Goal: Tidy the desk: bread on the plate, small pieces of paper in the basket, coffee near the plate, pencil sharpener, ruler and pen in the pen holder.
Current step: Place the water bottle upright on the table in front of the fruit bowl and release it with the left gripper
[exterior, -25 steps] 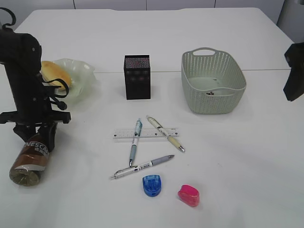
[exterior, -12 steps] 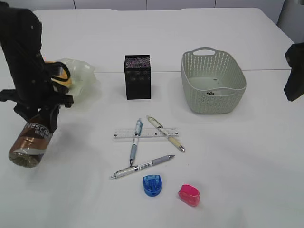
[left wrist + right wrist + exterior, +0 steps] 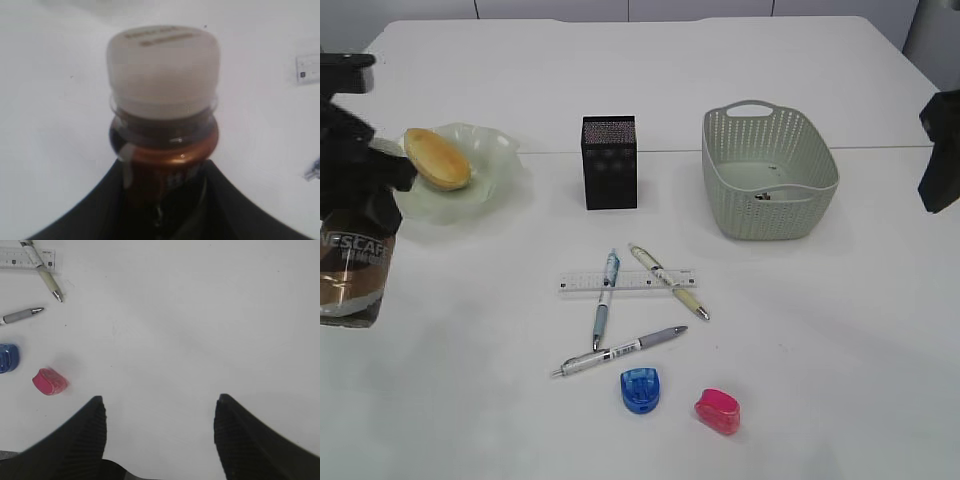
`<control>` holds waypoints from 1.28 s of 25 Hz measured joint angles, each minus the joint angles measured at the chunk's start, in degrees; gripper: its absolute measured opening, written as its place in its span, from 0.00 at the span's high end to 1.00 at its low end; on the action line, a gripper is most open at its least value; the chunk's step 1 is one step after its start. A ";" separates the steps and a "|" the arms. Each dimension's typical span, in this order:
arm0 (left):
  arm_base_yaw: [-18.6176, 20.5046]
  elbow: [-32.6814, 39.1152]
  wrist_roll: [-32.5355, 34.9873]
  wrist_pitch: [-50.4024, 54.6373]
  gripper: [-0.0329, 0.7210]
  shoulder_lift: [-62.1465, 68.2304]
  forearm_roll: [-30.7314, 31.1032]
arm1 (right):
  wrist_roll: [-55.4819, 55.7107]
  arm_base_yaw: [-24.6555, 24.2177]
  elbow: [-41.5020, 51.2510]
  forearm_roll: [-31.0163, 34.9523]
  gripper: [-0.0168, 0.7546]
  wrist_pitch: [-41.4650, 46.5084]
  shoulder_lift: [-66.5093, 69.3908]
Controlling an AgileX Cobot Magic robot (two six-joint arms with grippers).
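Observation:
My left gripper is shut on a brown Nescafe coffee bottle and holds it nearly upright at the far left, in front of the plate. In the left wrist view the bottle with its white cap sits between the black fingers. The bread lies on the pale green plate. The ruler, three pens, a blue sharpener and a pink sharpener lie on the table. My right gripper is open and empty over bare table.
The black pen holder stands at the middle back. The grey-green basket stands to its right with small dark bits inside. The right arm hangs at the right edge. The right wrist view shows the pink sharpener and the blue one.
My left gripper has lifted the coffee bottle from a tilted lie and swung it left to nearly upright. The bread and plate now show more fully. The right arm has not moved.

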 joint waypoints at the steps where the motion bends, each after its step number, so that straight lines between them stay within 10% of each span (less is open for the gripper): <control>1: 0.00 4.28 0.00 -4.16 0.60 -2.81 0.00 | 0.00 0.00 0.00 -0.04 0.34 0.00 0.00; 12: 0.00 39.46 -0.09 -64.60 0.60 -15.99 0.99 | 0.00 0.00 0.00 -0.04 0.34 0.00 0.00; 32: 0.00 43.37 5.88 -106.15 0.60 1.15 -9.11 | -0.04 0.00 0.00 -2.82 0.34 0.00 0.00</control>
